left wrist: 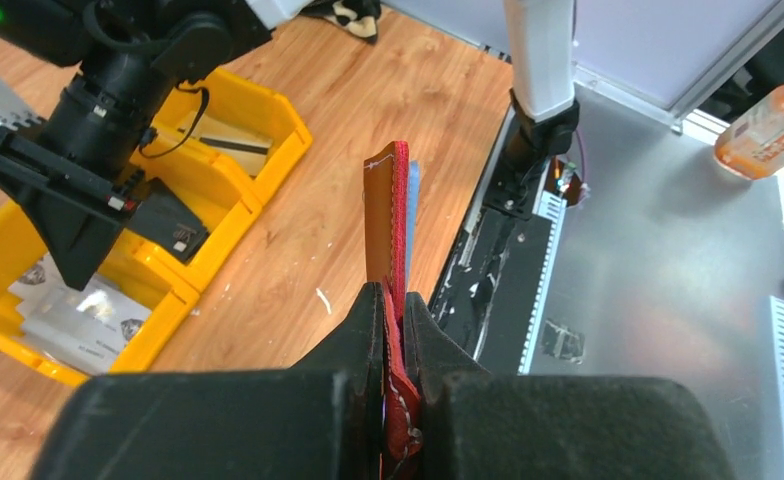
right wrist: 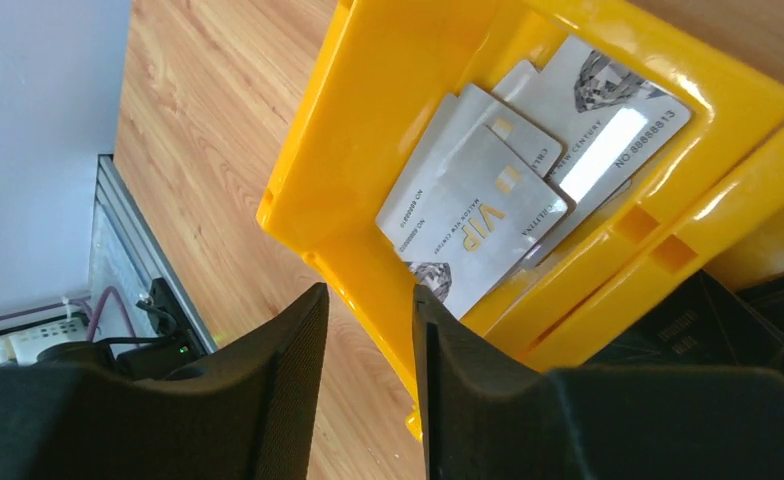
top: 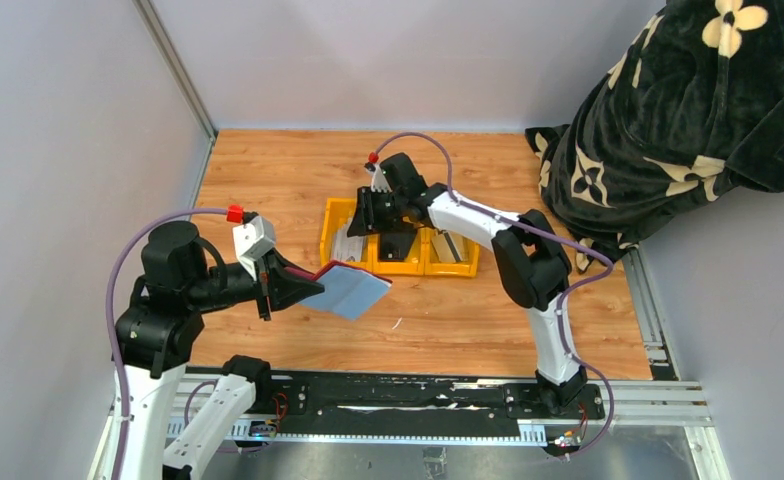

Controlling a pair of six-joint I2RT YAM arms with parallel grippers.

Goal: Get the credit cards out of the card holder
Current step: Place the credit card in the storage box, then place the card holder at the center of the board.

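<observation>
Card holder [top: 353, 288] is pinched by left claw [left wrist: 393, 305] & held off the bench [top: 448, 330] for access; right claw [right wrist: 368, 300] is spread over credit cards [right wrist: 488, 205] in yellow tray [right wrist: 368, 100].

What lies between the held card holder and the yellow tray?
Only open air separates the card holder from the yellow tray, though they overlap in the top view.

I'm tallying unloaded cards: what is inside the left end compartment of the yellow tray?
Several silvery cards lie overlapped inside the tray, with one printed VIP on top. The ones beneath are partly covered, so the exact count is unclear.
</observation>
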